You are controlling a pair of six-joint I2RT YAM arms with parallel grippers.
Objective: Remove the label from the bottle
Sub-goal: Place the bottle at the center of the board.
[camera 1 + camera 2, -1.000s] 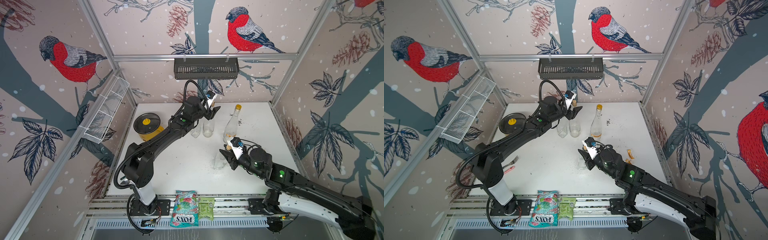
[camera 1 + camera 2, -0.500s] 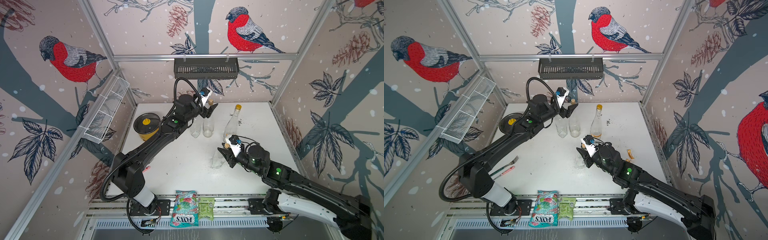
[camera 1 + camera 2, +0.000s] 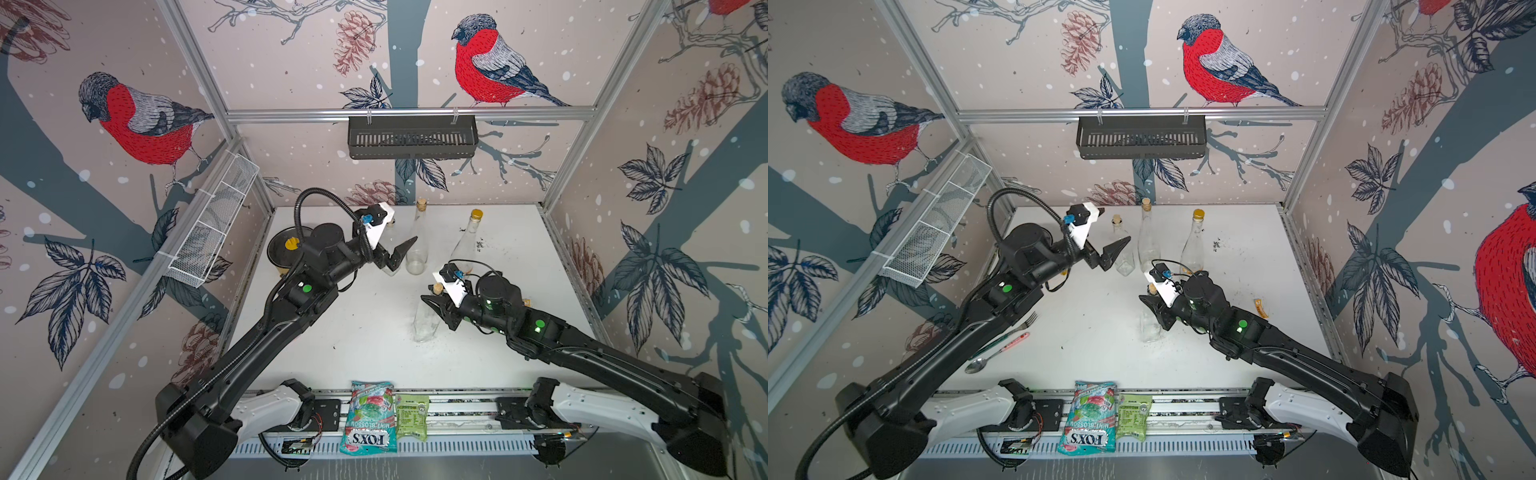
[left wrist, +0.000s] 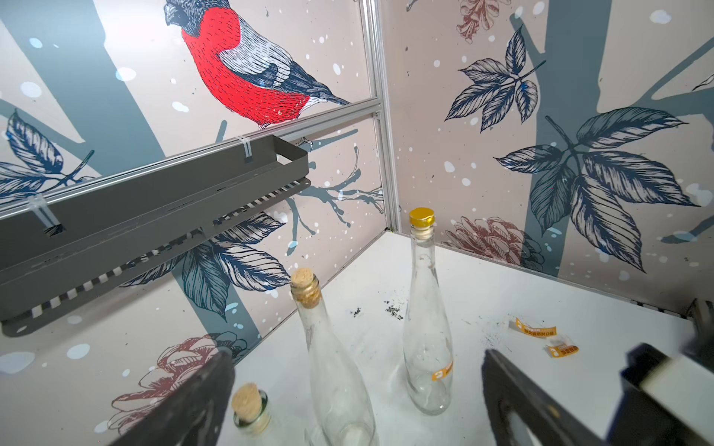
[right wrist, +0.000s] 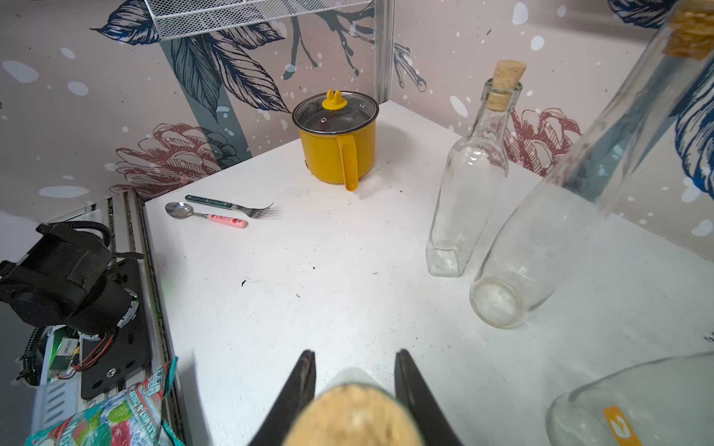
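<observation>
At frame centre: right hand [image 3: 438, 311] clamped on corked bottle [image 3: 426, 328], neck hidden | left hand [image 3: 399, 253] spread wide, empty | bottles [image 3: 417, 245] 4, label scraps [image 4: 535, 328] 2 | orange label remnant [image 4: 442, 372] low on gold-capped bottle [image 3: 467, 245]

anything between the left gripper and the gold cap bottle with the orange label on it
Yes: the tall corked bottle stands between the open left gripper and the gold-capped bottle. The short corked bottle stands right beside the gripper.
</observation>
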